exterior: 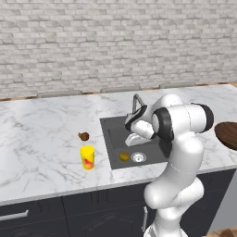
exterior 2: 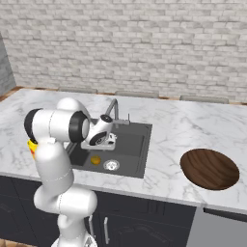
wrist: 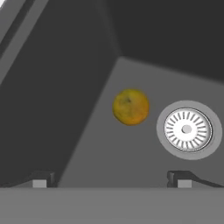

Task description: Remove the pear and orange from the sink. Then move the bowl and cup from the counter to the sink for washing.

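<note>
a whitewashed brick wall [exterior: 115,41] runs behind a long white marble counter [exterior: 41,139] set on dark cabinets [exterior: 69,213]. recessed in the counter is the dark grey sink [exterior: 111,127], with a grey faucet [exterior: 137,102] at its back edge and a round steel drain [wrist: 187,129] in its floor. to the robot's right of the sink, well apart from it, the wide brown bowl [exterior 2: 210,168] sits on the marble near the front edge. to the left of the sink the yellow cup [exterior: 87,157] stands upright on the counter, with the small brown pear [exterior: 84,136] near it, farther back. the orange [wrist: 130,106] lies on the sink floor just beside the drain. the gripper [wrist: 111,177] hangs over the basin, its fingertips [wrist: 40,179] wide apart and holding nothing.
</note>
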Robot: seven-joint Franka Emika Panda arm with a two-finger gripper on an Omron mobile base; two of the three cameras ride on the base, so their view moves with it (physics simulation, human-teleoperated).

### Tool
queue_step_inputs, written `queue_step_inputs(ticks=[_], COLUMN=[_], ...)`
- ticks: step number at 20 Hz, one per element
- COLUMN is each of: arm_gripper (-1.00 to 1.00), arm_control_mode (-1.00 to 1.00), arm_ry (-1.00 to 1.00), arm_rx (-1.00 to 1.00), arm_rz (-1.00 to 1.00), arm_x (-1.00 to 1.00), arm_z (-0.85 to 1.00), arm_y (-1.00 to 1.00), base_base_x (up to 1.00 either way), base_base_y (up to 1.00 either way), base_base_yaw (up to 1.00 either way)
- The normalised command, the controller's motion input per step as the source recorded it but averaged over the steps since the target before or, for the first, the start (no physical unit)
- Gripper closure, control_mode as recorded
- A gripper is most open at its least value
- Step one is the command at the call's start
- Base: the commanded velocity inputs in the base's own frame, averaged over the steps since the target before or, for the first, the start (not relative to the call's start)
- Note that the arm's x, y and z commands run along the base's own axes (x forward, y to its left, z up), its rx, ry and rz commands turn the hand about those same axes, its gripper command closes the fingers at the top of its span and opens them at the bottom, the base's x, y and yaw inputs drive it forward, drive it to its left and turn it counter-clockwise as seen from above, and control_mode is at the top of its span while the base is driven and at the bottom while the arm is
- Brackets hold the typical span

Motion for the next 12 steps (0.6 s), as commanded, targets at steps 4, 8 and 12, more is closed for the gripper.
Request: queue_step_inputs(ticks=[4,8,12], arm_gripper=[-1.00,-1.00,-1.00], arm_control_mode=[-1.00,-1.00,-1.00], arm_ry=[0.00,0.00,0.00], arm_rx=[0.02,0.00,0.00], arm_rz=[0.00,0.00,0.00], arm_x=[0.15,0.16,0.20], arm_z=[-0.15,-0.14,-0.12], arm_y=[0.01,0.00,0.00], base_base_x=[0.00,0.00,0.00], base_base_y=[0.00,0.00,0.00], base_base_yaw=[0.00,0.00,0.00])
